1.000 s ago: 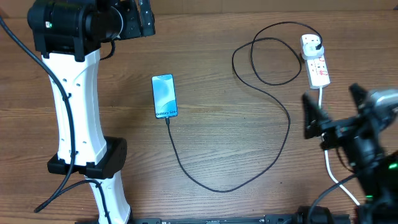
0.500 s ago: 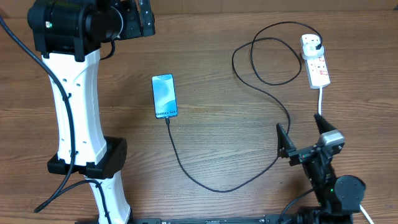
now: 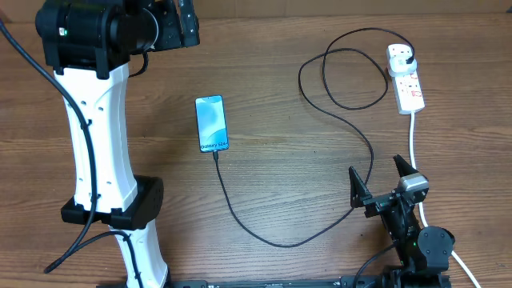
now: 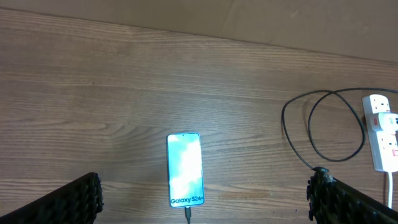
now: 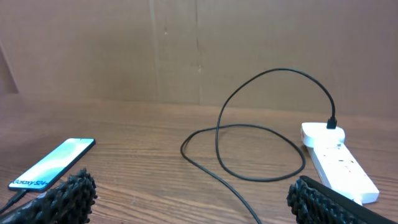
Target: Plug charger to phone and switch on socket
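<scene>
The phone (image 3: pixel 212 123) lies screen up left of the table's middle, "Galaxy S24+" at its near edge. It also shows in the left wrist view (image 4: pixel 185 169) and the right wrist view (image 5: pixel 52 163). The black charger cable (image 3: pixel 264 234) is plugged into the phone's near edge, loops right and back, and its black plug sits in the white socket strip (image 3: pixel 406 78) at the back right. My right gripper (image 3: pixel 378 182) is open and empty, low at the front right. My left gripper (image 4: pixel 205 198) is open and empty, high above the phone.
The socket's thick white lead (image 3: pixel 414 136) runs toward the front, past my right arm. The left arm's white column and black base (image 3: pixel 104 176) stand at the left. A brown cardboard wall (image 5: pixel 199 50) rises behind the table.
My right arm has come straight down, its gripper still open. The left arm, phone and cable have not moved.
</scene>
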{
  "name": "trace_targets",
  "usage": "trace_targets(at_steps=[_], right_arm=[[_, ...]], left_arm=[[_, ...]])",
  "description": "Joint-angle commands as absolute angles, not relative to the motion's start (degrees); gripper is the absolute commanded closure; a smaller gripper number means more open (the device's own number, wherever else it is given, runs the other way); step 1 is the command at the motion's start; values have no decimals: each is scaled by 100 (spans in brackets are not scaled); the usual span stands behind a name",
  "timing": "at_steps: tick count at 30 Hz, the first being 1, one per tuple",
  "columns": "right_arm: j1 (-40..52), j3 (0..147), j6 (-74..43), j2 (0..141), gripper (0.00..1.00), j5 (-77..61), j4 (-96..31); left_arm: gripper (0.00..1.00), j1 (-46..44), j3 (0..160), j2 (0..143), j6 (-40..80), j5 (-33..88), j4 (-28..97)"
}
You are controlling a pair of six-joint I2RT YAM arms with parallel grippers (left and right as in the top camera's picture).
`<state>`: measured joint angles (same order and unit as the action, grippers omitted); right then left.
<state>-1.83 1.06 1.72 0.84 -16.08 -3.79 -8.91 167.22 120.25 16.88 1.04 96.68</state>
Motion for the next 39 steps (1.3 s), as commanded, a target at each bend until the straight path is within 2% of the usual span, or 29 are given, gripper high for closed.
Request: trace_targets(at_steps=[1, 32, 39], right_arm=[[-156, 47, 178, 16, 0, -1549, -329], [-156, 47, 178, 16, 0, -1549, -329], [-156, 47, 178, 16, 0, -1551, -329]], left_arm=[[0, -897, 16735, 12064, 1627, 106, 9679], [1, -906, 16724, 12064, 1627, 106, 9679], [0, -906, 16212, 11813, 1625, 106, 9679]])
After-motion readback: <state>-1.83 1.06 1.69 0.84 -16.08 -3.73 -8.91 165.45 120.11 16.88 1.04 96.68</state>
